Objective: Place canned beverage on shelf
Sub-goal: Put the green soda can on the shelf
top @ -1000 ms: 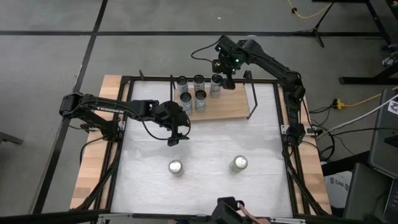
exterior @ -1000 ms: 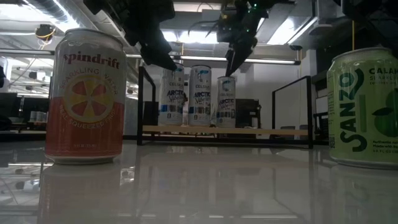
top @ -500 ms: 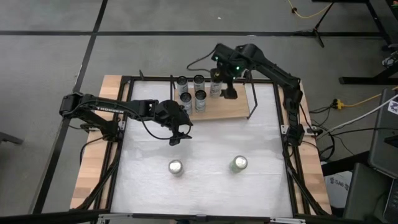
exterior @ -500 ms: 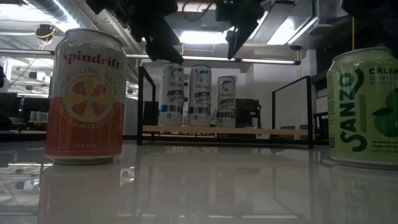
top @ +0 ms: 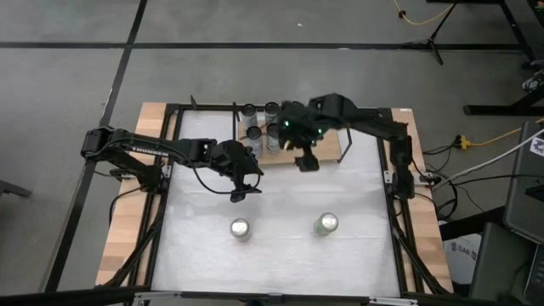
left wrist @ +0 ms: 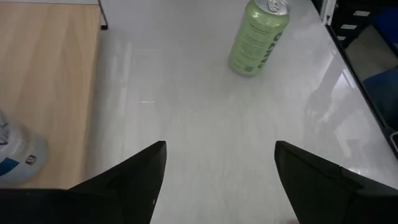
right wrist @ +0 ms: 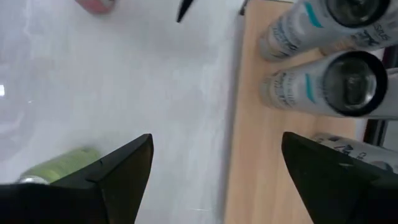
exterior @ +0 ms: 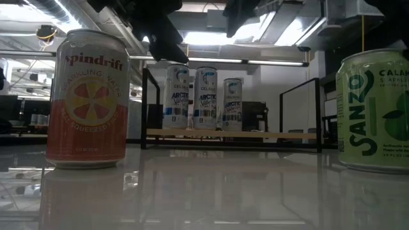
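Observation:
Several silver-and-blue cans [top: 252, 133] stand upright on the light-wood shelf [top: 327, 150] at the table's far side; they also show in the low view [exterior: 206, 98]. An orange Spindrift can [top: 240, 228] and a green Sanzo can [top: 326, 223] stand upright on the white tabletop near the front. My right gripper [top: 305, 163] is open and empty above the shelf's near edge, beside the shelved cans [right wrist: 346, 82]. My left gripper [top: 240, 190] is open and empty above the tabletop, in front of the shelf's left end and behind the orange can. Its wrist view shows the green can [left wrist: 257, 36].
Black wire uprights [exterior: 317, 114] stand at the shelf's ends. A black frame [top: 170, 110] and wood strips border the white tabletop [top: 280, 195]. The right half of the shelf board [exterior: 275, 135] is bare. The right arm [top: 365, 117] reaches over the shelf's near edge.
My right gripper has drawn back from the cans at the shelf's far side. It has risen and gone toward the table's near edge, over the shelf board to its near edge. The shelved cans stay upright where they were.

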### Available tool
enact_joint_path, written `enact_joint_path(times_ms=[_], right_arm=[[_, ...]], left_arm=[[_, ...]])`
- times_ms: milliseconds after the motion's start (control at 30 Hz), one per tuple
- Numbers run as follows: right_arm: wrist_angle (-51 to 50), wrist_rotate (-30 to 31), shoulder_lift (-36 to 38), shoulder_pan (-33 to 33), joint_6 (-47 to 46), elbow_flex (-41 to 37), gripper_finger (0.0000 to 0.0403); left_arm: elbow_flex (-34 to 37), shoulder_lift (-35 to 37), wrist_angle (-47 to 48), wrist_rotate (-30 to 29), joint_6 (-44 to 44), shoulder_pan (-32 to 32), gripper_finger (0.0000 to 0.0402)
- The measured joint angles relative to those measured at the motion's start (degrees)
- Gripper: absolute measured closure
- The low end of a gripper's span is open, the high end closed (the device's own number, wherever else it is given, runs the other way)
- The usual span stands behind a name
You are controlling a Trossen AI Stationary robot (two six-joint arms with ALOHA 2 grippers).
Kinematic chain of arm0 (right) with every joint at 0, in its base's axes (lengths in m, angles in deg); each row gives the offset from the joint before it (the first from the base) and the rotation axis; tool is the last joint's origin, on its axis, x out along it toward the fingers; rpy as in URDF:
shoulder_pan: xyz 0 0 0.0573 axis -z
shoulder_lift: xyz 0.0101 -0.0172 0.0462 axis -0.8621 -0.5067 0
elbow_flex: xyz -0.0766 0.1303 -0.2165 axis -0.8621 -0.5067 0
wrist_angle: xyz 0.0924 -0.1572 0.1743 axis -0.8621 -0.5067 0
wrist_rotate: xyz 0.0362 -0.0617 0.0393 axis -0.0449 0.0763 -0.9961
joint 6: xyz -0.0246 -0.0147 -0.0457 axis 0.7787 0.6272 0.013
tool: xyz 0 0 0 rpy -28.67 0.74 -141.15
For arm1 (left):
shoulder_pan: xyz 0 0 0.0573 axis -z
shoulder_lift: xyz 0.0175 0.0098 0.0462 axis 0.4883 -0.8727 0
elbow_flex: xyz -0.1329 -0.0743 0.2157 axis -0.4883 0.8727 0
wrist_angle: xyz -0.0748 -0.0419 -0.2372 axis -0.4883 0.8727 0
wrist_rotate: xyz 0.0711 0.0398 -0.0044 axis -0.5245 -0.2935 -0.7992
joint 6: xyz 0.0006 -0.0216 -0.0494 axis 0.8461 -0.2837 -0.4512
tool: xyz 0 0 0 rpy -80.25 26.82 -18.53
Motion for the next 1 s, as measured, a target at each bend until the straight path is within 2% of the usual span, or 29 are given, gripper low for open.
enact_joint_path(times_ms=[100,333,567,800,1000], right_arm=[[0.00,1.87,0.82,-3.41,-4.21,0.00,0.0059],[0.00,2.08,1.33,-11.38,-17.04,0.00,0.0059],[0.06,5.93,1.41,-20.25,-28.90,-1.81,0.0059],[0.01,10.50,2.74,-29.07,-42.22,-6.42,0.0059],[-0.07,15.14,6.71,-34.57,-54.05,-15.10,0.0059]], left_arm=[[0.00,0.00,0.03,-0.10,0.02,0.64,0.0110],[0.00,0.02,0.04,-0.12,0.04,1.71,0.0110],[0.00,0.00,0.04,-0.13,0.04,2.68,0.0110],[0.00,0.02,0.04,-0.13,0.07,4.01,0.0110],[0.00,0.02,0.18,-0.09,0.07,5.94,0.0110]])
